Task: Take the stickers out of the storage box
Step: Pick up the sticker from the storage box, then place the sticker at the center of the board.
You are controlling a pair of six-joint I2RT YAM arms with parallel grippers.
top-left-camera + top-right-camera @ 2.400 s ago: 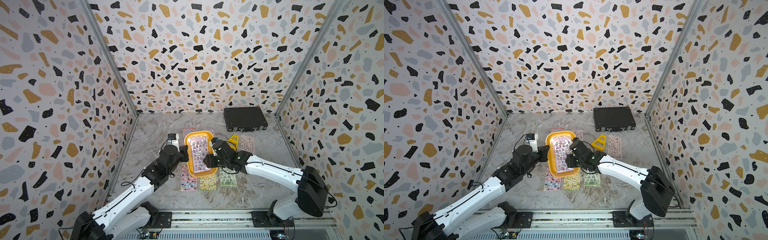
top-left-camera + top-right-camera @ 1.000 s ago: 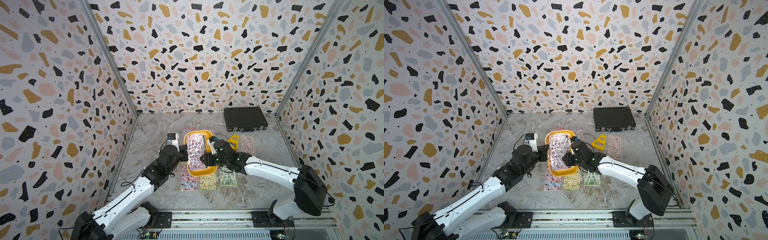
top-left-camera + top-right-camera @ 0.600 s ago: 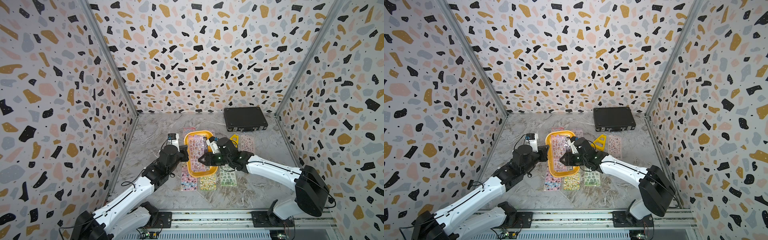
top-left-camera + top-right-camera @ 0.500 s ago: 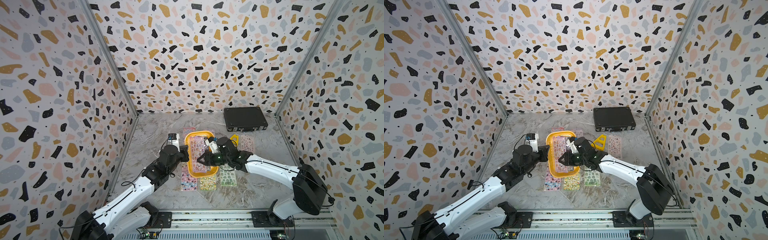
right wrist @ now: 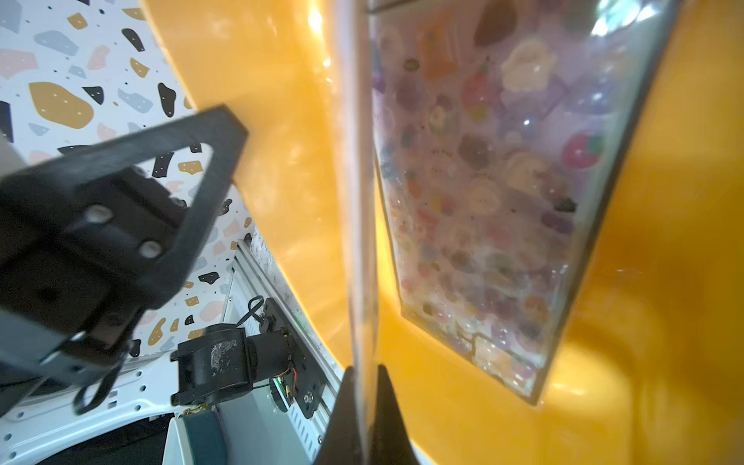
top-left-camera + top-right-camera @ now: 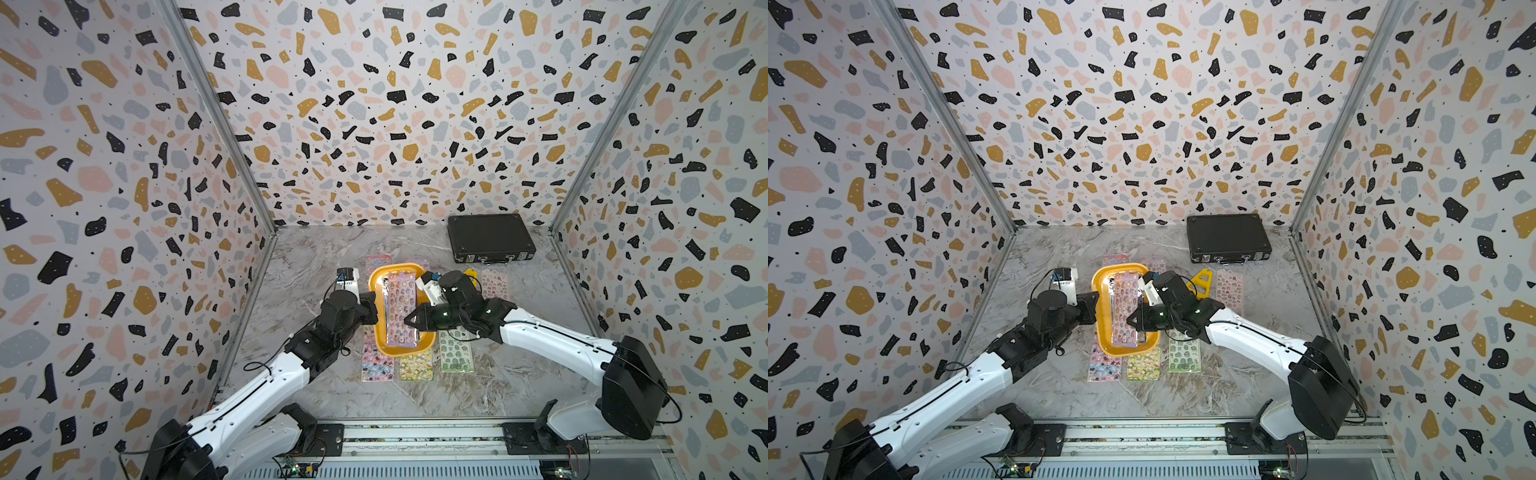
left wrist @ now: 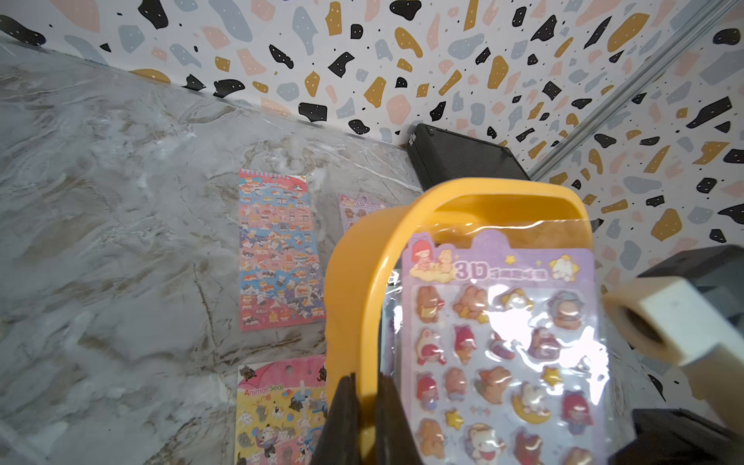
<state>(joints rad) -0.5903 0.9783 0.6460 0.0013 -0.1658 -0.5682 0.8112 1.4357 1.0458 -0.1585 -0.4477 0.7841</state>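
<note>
Left tool is clamped on the box rim; right tool is closed on the clear sleeve edge of the top sheet, purple, lifted and tilted over the box. We count six sheets out on the counter around the box. A lower sheet shows beneath the top one. We judge: well past halfway, at least two sheets left to remove.
</note>
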